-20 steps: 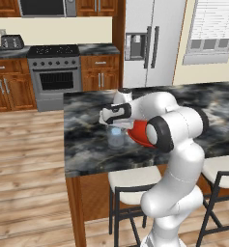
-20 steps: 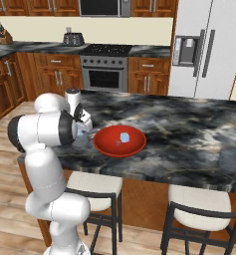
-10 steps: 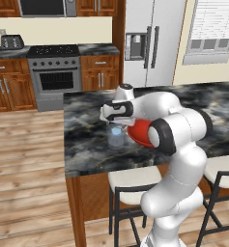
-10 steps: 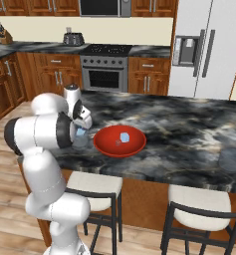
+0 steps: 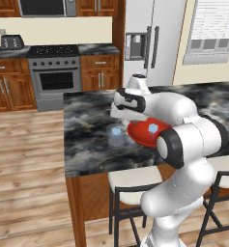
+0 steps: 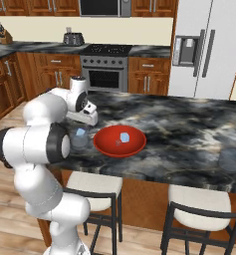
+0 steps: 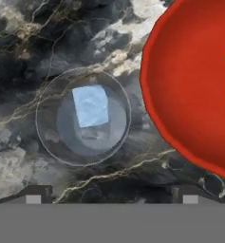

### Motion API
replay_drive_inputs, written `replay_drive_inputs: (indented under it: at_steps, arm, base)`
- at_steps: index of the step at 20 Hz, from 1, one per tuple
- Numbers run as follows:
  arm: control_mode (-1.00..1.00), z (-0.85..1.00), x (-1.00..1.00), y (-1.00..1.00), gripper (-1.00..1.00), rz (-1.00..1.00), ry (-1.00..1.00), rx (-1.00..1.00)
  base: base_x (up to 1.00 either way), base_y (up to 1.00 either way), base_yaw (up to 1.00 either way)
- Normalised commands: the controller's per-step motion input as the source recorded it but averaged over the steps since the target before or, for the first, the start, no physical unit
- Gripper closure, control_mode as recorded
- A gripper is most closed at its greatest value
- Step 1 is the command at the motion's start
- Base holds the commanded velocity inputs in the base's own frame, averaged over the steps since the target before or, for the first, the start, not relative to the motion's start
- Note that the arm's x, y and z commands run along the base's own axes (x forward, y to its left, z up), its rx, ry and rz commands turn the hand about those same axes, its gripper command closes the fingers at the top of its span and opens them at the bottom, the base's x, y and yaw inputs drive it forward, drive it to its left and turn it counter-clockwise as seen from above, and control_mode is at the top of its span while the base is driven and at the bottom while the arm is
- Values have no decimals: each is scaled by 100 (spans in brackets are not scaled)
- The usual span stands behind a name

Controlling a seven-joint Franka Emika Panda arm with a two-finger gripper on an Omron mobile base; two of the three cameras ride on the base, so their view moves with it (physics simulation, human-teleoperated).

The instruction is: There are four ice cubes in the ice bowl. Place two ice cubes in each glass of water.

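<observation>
Ice cube [image 7: 90,106] sat in the near glass [image 7: 83,116] — gripper [image 5: 117,115] spread wide, empty.
Best lift straight up before crossing right to the ice bowl [image 6: 102,145].

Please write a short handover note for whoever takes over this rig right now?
Gripper: open, holding nothing, above the near glass.
Near glass: beside the ice bowl on the counter, with at least one ice cube inside; a second cannot be confirmed.
Ice bowl: one cube clearly visible, possibly more.
Far glass: near the counter's right end; contents cannot be made out.
Left: check the near glass's count, then move the remaining cubes so each glass has two.
</observation>
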Motion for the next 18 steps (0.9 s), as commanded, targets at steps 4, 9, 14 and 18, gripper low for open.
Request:
replay_drive_inputs:
  at_steps: [4, 9, 14, 18]
  arm:
    - [-100, 11, -67, -37, -100, 47, 14, -3]
    - [-100, 4, -51, -12, -100, 39, 23, -7]
    - [-100, 0, -13, -9, -100, 21, 30, -15]
    - [-100, -19, -42, -17, -100, 22, 11, -22]
  base:
    - [0, 0, 0]
    - [0, 0, 0]
    - [0, 0, 0]
    - [0, 0, 0]
